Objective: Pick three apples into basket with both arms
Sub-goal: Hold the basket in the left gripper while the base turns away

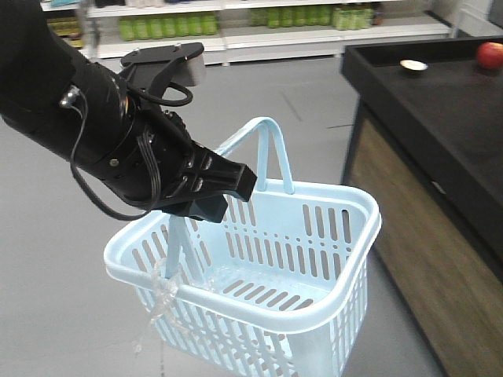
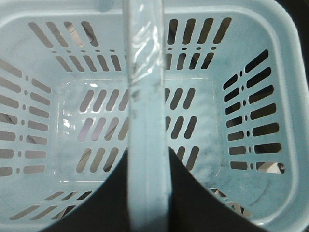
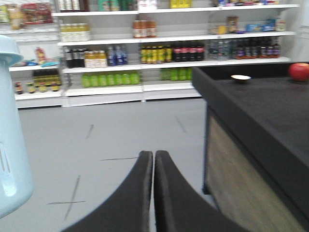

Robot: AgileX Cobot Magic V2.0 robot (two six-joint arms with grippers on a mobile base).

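The pale blue basket (image 1: 346,200) hangs in the air from its swing handle (image 1: 271,149), and nothing lies inside it. My left gripper (image 1: 212,196) is shut on that handle; the left wrist view looks straight down past the handle (image 2: 145,72) and my left gripper (image 2: 147,155) into the basket (image 2: 285,34). One red apple (image 1: 490,55) lies at the far right of the black counter, and the apple (image 3: 299,71) shows there too in the right wrist view. My right gripper (image 3: 153,153) is shut with nothing in it, above the floor left of the counter.
The black counter (image 1: 440,118) with a wood-look front fills the right side. A small white dish (image 1: 413,66) rests on it left of the apple. Shop shelves of bottles (image 3: 159,53) line the back wall. A white strip (image 1: 161,294) dangles from the basket's rim.
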